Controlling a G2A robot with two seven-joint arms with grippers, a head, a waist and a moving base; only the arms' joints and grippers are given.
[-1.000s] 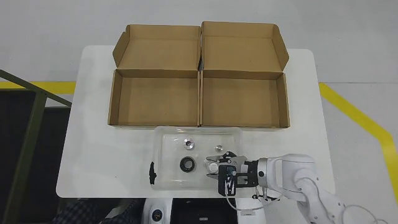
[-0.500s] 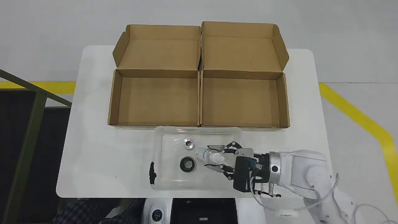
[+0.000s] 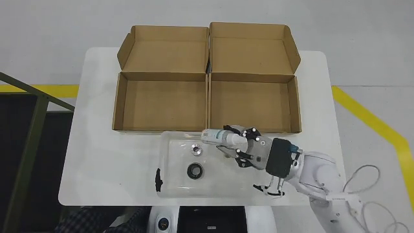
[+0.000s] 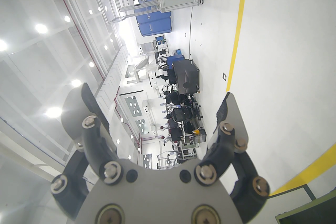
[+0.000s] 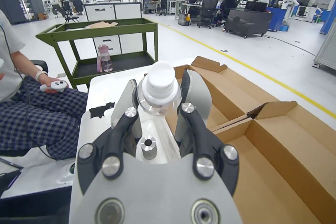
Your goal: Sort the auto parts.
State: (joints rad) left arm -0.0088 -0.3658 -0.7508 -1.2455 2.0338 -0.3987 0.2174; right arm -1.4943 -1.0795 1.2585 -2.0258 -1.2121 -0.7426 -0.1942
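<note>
now we have the white-capped bottle [image 3: 217, 136] lifted from the clear tray [image 3: 169, 145] toward the right cardboard box [image 3: 253, 107], right gripper [image 3: 234, 144] clamped on it; left gripper [image 4: 157, 107] gapes wide.

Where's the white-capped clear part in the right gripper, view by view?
Top view: white-capped part over the clear tray's far edge.
Right wrist view: the part sits centre, clamped in the right gripper.
Left wrist view: aimed out at the hall.
Shared landmark: the right cardboard box.
</note>
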